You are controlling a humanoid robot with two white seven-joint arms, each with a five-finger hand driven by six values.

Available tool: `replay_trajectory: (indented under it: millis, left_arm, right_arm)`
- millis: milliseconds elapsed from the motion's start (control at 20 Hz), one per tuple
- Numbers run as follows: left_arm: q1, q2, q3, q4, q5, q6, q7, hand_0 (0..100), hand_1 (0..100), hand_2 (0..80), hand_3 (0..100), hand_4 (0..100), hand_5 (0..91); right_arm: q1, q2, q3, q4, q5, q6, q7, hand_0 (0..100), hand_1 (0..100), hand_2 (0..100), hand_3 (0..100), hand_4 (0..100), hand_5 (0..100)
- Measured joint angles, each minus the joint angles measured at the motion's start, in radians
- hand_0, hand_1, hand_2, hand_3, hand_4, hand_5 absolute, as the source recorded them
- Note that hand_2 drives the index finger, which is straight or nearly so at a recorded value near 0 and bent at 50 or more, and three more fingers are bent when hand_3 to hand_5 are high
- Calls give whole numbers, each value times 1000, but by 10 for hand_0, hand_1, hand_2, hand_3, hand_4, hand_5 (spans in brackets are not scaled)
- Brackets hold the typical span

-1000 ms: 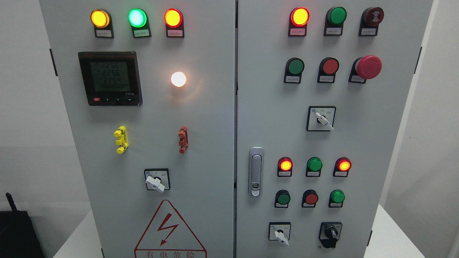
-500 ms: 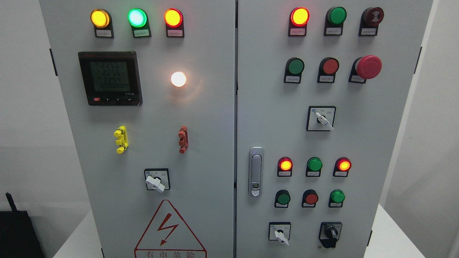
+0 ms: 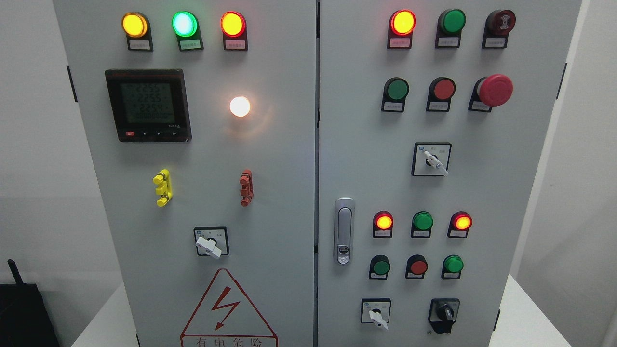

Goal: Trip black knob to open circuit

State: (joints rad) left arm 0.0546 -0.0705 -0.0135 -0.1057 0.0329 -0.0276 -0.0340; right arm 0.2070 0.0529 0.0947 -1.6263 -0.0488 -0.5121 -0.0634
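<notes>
The black knob (image 3: 444, 314) sits at the lower right of the grey control cabinet's right door (image 3: 501, 202), in a black square bezel. Its handle stands roughly upright, tilted slightly right. To its left is a white-handled selector switch (image 3: 376, 314). Neither of my hands nor either arm shows anywhere in the head view.
The right door carries lit red lamps (image 3: 403, 22), green and red push buttons, a red mushroom stop button (image 3: 494, 89), another white selector (image 3: 433, 160) and a metal door latch (image 3: 344, 231). The left door has a meter (image 3: 148, 105), coloured lamps and a hazard triangle (image 3: 226, 308).
</notes>
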Motion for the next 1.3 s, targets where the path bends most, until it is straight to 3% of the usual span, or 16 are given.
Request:
replay_trajectory:
  millis: [800,1300]
  left_arm:
    - [0,0,0,0,0,0,0,120,389,0,0,0,0]
    - [0,0,0,0,0,0,0,120,389,0,0,0,0]
  right_arm:
    - [-114,-20,-54,0,-38,88,8,687,717,0,1000,922,924]
    - [-181,-22,-57,62,-41,98,9,698,731,0,1000,924,922]
